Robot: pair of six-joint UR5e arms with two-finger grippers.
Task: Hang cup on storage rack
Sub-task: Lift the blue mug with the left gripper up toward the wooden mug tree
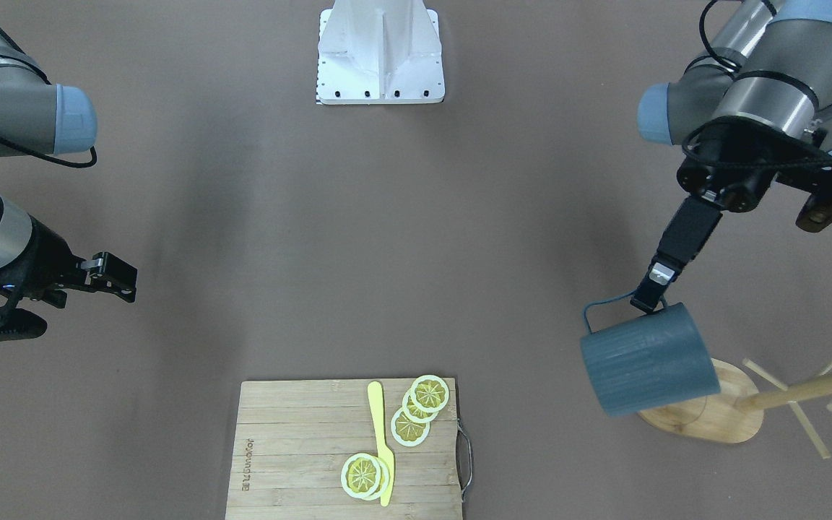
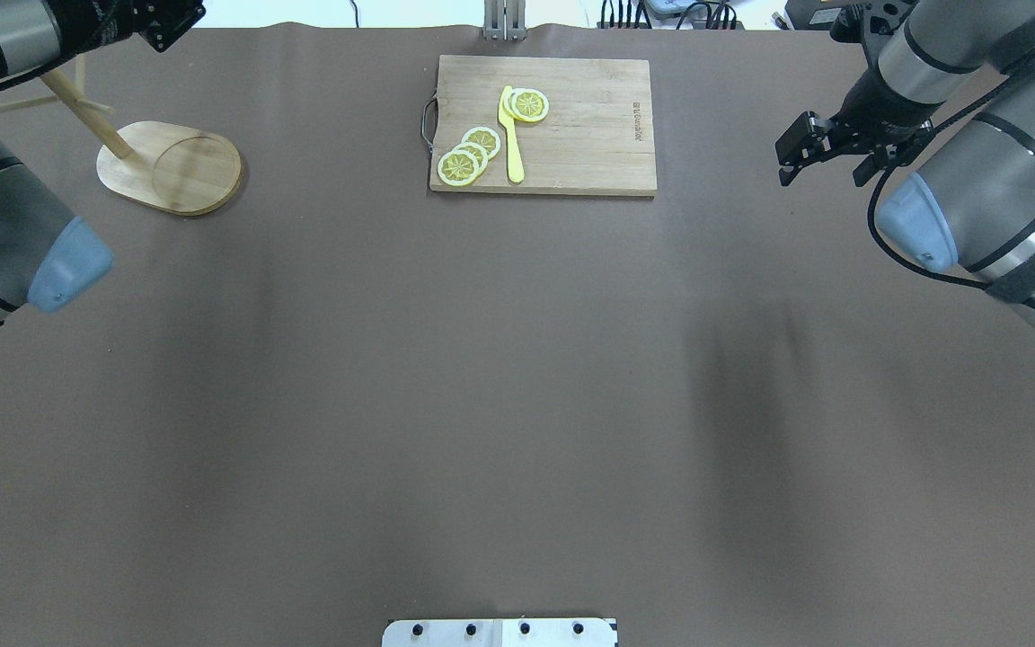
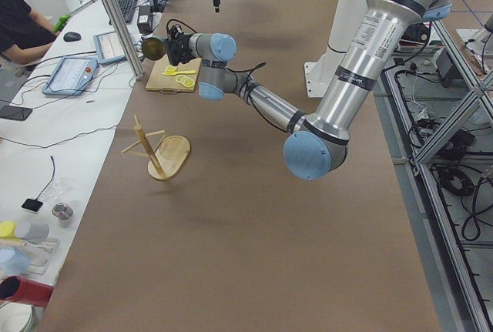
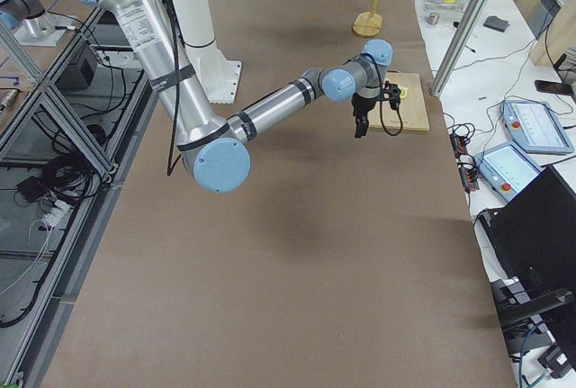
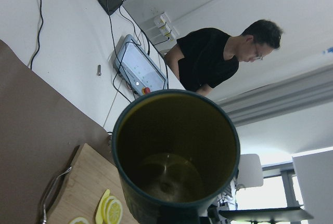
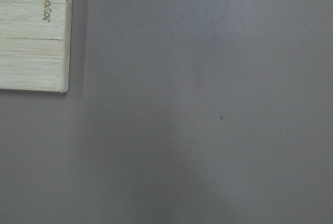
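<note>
The dark slate-blue ribbed cup point(image 1: 646, 361) hangs in the air, tipped onto its side, with my left gripper point(image 1: 646, 299) shut on its loop handle. In the left wrist view I look straight into its yellowish inside point(image 5: 174, 154). The bamboo storage rack point(image 1: 708, 412) stands on its oval base, and its post and thin pegs point(image 1: 831, 375) lean toward the table's end. In the front view the cup overlaps the base's near end. From overhead the rack point(image 2: 167, 166) shows but the cup is out of view. My right gripper point(image 2: 821, 162) hovers open and holds nothing.
A wooden cutting board point(image 1: 293, 448) holds lemon slices point(image 1: 419, 408) and a yellow knife point(image 1: 381, 440) at the table's far-middle edge. The robot's white base point(image 1: 380, 54) is at the near edge. A person point(image 5: 221, 57) sits at a desk beyond the table.
</note>
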